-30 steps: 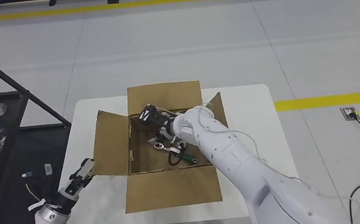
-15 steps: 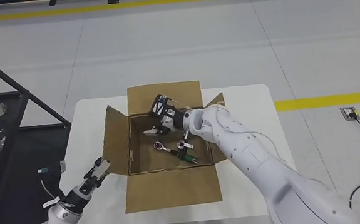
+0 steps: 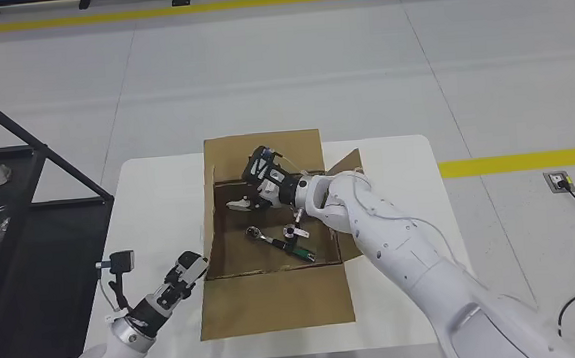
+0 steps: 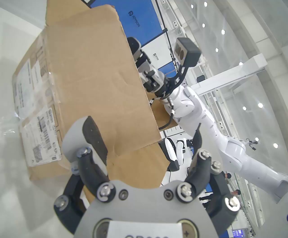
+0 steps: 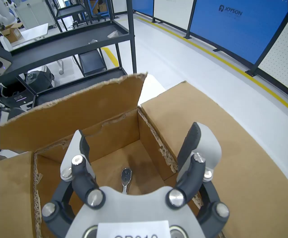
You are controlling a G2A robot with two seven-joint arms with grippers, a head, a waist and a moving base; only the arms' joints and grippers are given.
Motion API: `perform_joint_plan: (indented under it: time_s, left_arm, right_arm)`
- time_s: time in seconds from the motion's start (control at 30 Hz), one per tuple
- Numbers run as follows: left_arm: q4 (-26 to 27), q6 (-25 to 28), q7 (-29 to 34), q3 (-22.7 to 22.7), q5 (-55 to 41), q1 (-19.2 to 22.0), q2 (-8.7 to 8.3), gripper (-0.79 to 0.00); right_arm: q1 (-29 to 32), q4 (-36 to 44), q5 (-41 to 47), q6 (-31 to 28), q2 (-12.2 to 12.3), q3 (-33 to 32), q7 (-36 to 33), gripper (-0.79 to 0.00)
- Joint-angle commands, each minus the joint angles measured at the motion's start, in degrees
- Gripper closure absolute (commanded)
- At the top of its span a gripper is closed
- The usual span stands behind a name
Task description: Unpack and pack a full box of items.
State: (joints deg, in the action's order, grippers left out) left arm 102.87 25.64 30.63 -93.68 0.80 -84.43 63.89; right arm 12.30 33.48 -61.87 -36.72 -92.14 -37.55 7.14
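- Box (image 3: 276, 300) sits in the middle of the table (image 3: 397, 171). Its top is open, and its back flap reaches the table's back edge. The front flap lies flat toward the front edge. The left flap stands up.
- Right gripper (image 5: 137, 130) hangs over the open box, near its back wall. Its fingers are spread wide and hold nothing.
- Left gripper (image 4: 144, 126) is outside the box, by its left front corner, close to the raised left flap. Its fingers are spread too, with nothing in them. I cannot tell if they touch the cardboard.
- Ratchet wrench (image 5: 125, 178) lies flat on the box floor, nearer the front wall than the right gripper's fingers. Its long handle runs slanted toward the box's right front corner. The two fingers are both behind that line, so I think they must turn down and move over it before they can pinch it. The right arm is much nearer to it than the left.
- The wrench's green handle end lies closer to the box's front wall. The fingers might bump it.
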Motion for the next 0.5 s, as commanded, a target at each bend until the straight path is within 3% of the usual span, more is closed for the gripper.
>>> perform_joint_plan:
  time_s: [0.0,0.23,0.47]
  left_arm:
    - [-0.12,-0.23,-0.03,0.45,0.39,0.22,0.00,-0.785]
    - [-0.44,-0.58,-0.18,1.67,1.52,0.83,-0.03,-0.785]
    - [-0.48,-1.19,0.15,2.87,2.25,1.82,-0.07,-0.785]
  right_arm:
    - [0.53,1.40,-1.29,-0.92,1.31,-1.71,2.74,-0.785]
    - [6.71,12.94,-7.19,-4.48,8.07,-11.17,6.65,-0.785]
    - [22.47,36.74,-7.59,-6.56,14.88,-26.75,-3.13,-0.785]
